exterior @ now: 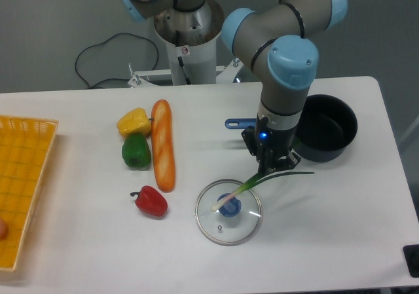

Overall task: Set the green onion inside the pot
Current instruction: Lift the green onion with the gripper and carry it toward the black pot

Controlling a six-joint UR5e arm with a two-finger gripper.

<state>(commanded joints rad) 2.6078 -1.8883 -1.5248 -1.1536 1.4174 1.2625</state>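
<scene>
Spread over the white counter (pixel 340 228), left of the hand (pixel 270 165): a long loaf of bread (pixel 162 145) lying lengthwise, with a yellow pepper (pixel 133 121) and a green pepper (pixel 136 151) on its far side and a red pepper (pixel 151 201) near its lower end. Further left still, at the counter's edge, a yellow mesh basket (pixel 23 176). Just below and left of the hand, flat on the counter, a round glass lid (pixel 228 211) with a blue knob, lying under the onion's pale end. Immediately right of the hand and slightly behind it, the pot (pixel 325 128), dark and round, its blue handle running left behind the wrist, only the handle's tip showing. Nothing standing between hand and pot rim. Arm reaching down from the base at the back, wrist vertical, hand pointing straight down over the counter, blue light lit on its body. Fingers closed on the green onion (pixel 255 184), gripped around mid-stalk. Long axis of the onion roughly diagonal: white bulb end low and left, over the lid's knob; slim green leaves out to the right of the hand, toward the pot, tips near its lower wall but short of the rim. Whether the bulb end touches the lid cannot be told.
</scene>
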